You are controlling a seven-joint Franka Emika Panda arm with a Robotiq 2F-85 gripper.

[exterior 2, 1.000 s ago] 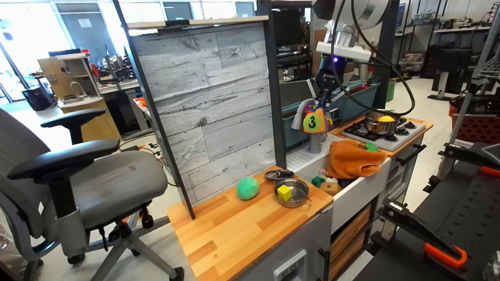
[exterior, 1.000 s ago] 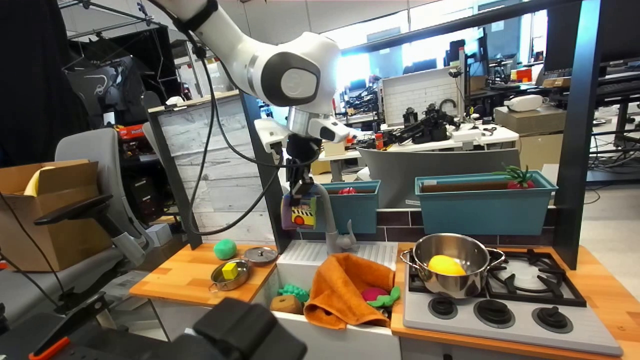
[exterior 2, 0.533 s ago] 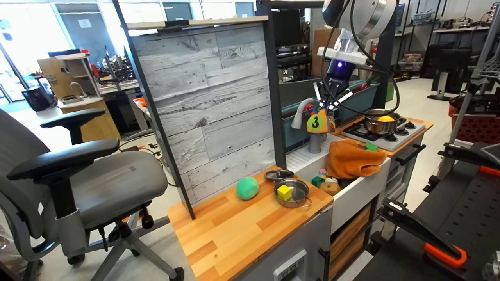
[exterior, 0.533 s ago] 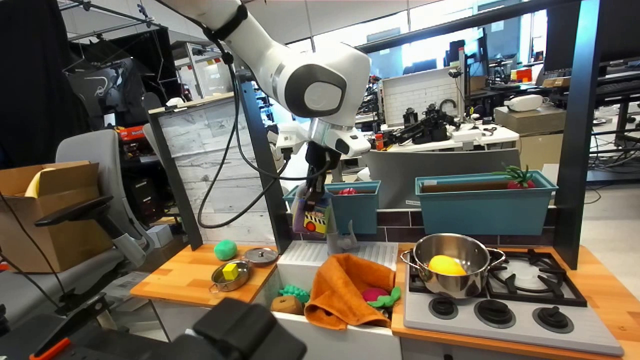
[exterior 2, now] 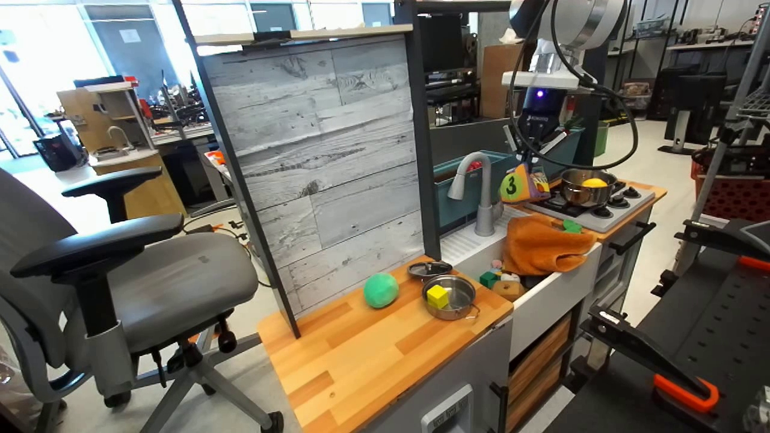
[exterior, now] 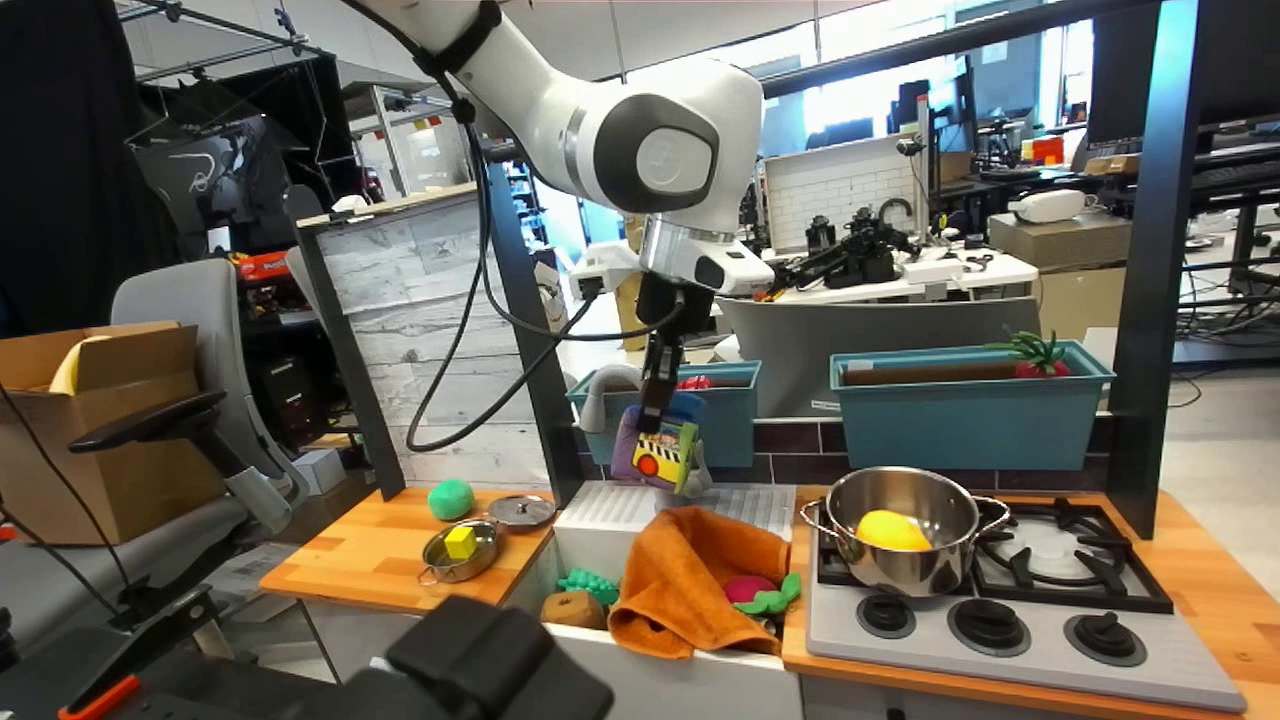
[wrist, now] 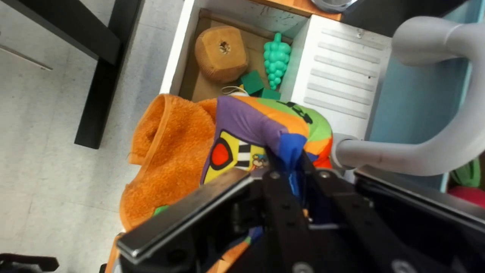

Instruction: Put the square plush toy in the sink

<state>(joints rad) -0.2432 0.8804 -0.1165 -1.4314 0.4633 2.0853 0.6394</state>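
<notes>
1. Left of the sink [exterior: 700, 688], a green ball [exterior: 451, 499] is resting near a pan [exterior: 465, 573], which is holding a yellow block [exterior: 460, 542], as if for pretend cooking.
2. Inside the sink's left part, a brown block [exterior: 573, 609] and green grapes [exterior: 590, 583] are lying together, apparently being stored there.
3. At the sink's back, a tap [exterior: 593, 402] is arching upward.
4. Above the sink, the gripper [exterior: 651, 415] is pinching the square toy [exterior: 655, 460] by its top, gathering soft cloth and probably leaving the underside free for dropping. It is hanging apart from the tap, likely to avoid snagging. The views are not settling exactly which part of the sink lies beneath.
5. Over the sink's front edge, an orange towel [exterior: 685, 590] is draping, likely cushioning any landing.
6. Right of the sink, a pot [exterior: 905, 578] is standing on the stove [exterior: 1046, 645], its natural home.
</notes>
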